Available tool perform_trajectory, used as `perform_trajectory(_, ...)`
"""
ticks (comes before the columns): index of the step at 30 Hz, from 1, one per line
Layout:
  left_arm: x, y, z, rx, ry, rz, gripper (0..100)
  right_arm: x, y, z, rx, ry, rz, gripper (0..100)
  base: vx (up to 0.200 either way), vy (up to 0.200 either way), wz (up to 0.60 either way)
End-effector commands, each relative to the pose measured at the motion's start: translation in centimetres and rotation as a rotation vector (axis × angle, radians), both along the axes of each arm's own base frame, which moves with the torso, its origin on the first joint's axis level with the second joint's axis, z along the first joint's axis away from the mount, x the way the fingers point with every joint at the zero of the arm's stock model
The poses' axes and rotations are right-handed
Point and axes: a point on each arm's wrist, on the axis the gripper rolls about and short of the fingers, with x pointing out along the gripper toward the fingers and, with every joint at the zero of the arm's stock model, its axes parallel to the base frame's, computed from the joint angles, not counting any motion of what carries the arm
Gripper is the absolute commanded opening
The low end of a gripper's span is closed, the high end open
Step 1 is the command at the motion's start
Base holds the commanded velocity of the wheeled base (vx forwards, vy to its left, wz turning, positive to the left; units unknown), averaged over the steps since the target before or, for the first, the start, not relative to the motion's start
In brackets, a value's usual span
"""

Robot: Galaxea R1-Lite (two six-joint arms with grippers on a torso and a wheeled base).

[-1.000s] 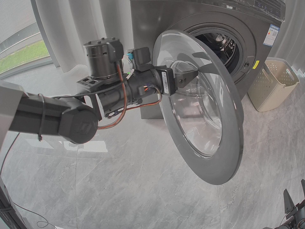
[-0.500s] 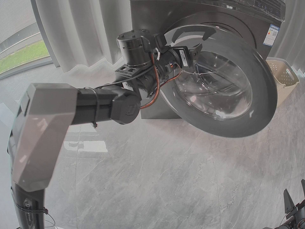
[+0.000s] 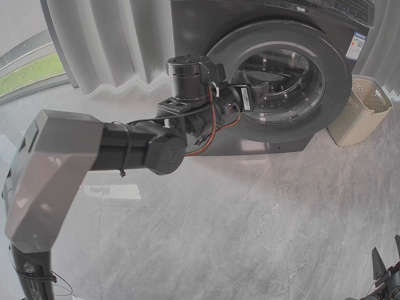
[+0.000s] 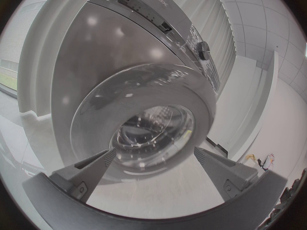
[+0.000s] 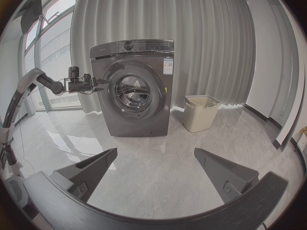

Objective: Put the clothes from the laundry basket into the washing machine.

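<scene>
Where it swung open earlier, washing machine door [image 3: 291,89] nearly shut, left hand [image 4: 153,151] spread.

Pale grey, marble-patterned floor tiles [image 3: 208,238], glossy, carry a bright patch of reflected daylight [image 3: 110,191]. White pleated curtains [image 3: 108,34] hang to the floor along the back of the room. At left, a tall dark-framed window [image 3: 25,42] gives onto a strip of grass [image 3: 29,71]. At right stands a plain white wall [image 5: 271,64] with dark skirting [image 5: 259,114]. The ceiling [image 4: 271,13] is white and panelled.
</scene>
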Motion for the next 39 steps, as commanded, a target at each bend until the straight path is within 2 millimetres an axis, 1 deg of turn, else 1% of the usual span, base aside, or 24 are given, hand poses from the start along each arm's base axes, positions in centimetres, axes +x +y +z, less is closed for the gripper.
perform_trajectory(1, -11.1, 8.6, 4.1, 0.063, 0.052, -0.076, 100, 0.1, 0.0, -0.5, 0.001, 0.01, 0.001, 100, 0.0, 0.0, 0.0)
perform_trajectory(3, -14.3, 11.6, 3.8, 0.081, 0.066, -0.074, 100, 0.1, 0.0, -0.5, 0.001, 0.01, 0.001, 100, 0.0, 0.0, 0.0)
perform_trajectory(4, -15.9, 13.3, 3.4, 0.086, 0.073, -0.062, 100, 0.1, 0.0, -0.5, 0.001, 0.01, 0.001, 100, 0.0, 0.0, 0.0)
perform_trajectory(5, -17.1, 14.6, 2.9, 0.092, 0.08, -0.052, 100, 0.1, 0.0, -0.5, 0.0, 0.01, 0.001, 100, 0.0, 0.0, 0.0)
perform_trajectory(6, -18.3, 16.3, 2.5, 0.098, 0.079, -0.032, 100, 0.1, 0.0, -0.5, 0.001, 0.01, 0.001, 100, 0.0, 0.0, 0.0)
perform_trajectory(7, -19.2, 17.7, 2.1, 0.102, 0.079, -0.004, 100, 0.1, 0.0, -0.5, 0.0, 0.01, 0.001, 100, 0.0, 0.0, 0.0)
perform_trajectory(8, -20.4, 19.7, 1.6, 0.101, 0.071, 0.036, 100, 0.1, 0.0, -0.5, 0.0, 0.01, 0.001, 100, 0.0, 0.0, 0.0)
perform_trajectory(9, -21.3, 20.8, 1.1, 0.1, 0.068, 0.058, 100, 0.1, 0.0, -0.5, 0.001, 0.01, -0.001, 100, 0.0, 0.0, 0.0)
perform_trajectory(12, -24.6, 23.7, -0.5, 0.09, 0.052, 0.1, 100, 0.1, 0.0, -0.5, 0.001, 0.01, 0.001, 100, 0.0, 0.0, 0.0)
perform_trajectory(13, -25.3, 24.1, -0.8, 0.087, 0.045, 0.108, 100, 0.1, 0.0, -0.5, 0.001, 0.01, -0.001, 100, 0.0, 0.0, 0.0)
perform_trajectory(14, -26.6, 24.9, -1.7, 0.084, 0.036, 0.116, 100, 0.1, 0.0, -0.5, 0.001, 0.01, 0.001, 100, 0.0, 0.0, 0.0)
perform_trajectory(15, -27.4, 25.5, -2.3, 0.083, 0.031, 0.123, 100, 0.1, 0.0, -0.5, 0.001, 0.01, 0.001, 100, 0.0, 0.0, 0.0)
perform_trajectory(16, -27.5, 25.5, -2.4, 0.083, 0.031, 0.126, 100, 0.1, 0.0, -0.5, 0.001, 0.01, 0.001, 100, 0.0, 0.0, 0.0)
perform_trajectory(17, -28.9, 26.7, -3.7, 0.083, 0.019, 0.167, 100, 0.1, 0.0, -0.5, 0.0, 0.01, 0.001, 100, 0.0, 0.0, 0.0)
perform_trajectory(18, -29.6, 27.4, -4.4, 0.083, 0.012, 0.203, 100, 0.1, 0.0, -0.5, 0.001, 0.01, -0.001, 100, 0.0, 0.0, 0.0)
perform_trajectory(22, -32.6, 29.2, -6.2, 0.057, -0.036, 0.272, 100, 0.1, 0.0, -0.5, 0.0, 0.01, 0.001, 100, 0.0, 0.0, 0.0)
perform_trajectory(25, -34.1, 29.9, -7.3, 0.046, -0.057, 0.305, 100, 0.1, 0.0, -0.5, 0.001, 0.01, 0.001, 100, 0.0, 0.0, 0.0)
perform_trajectory(27, -35.0, 30.3, -8.5, 0.048, -0.063, 0.359, 100, 0.1, 0.0, -0.5, 0.0, 0.01, 0.001, 100, 0.0, 0.0, 0.0)
perform_trajectory(30, -35.7, 30.4, -9.1, 0.049, -0.068, 0.373, 100, 0.1, 0.0, -0.5, 0.0, 0.01, 0.001, 100, 0.0, 0.0, 0.0)
perform_trajectory(32, -36.5, 30.6, -10.5, 0.062, -0.051, 0.4, 100, 0.1, 0.0, -0.5, 0.001, 0.01, 0.001, 100, 0.0, 0.0, 0.0)
perform_trajectory(36, -37.4, 30.7, -13.1, 0.08, -0.015, 0.448, 100, 0.1, 0.0, -0.5, 0.001, 0.01, 0.001, 100, 0.0, 0.0, 0.0)
perform_trajectory(39, -37.5, 30.6, -15.4, 0.113, 0.019, 0.477, 100, 0.1, 0.0, -0.5, 0.001, 0.012, -0.001, 100, 0.0, 0.0, 0.0)
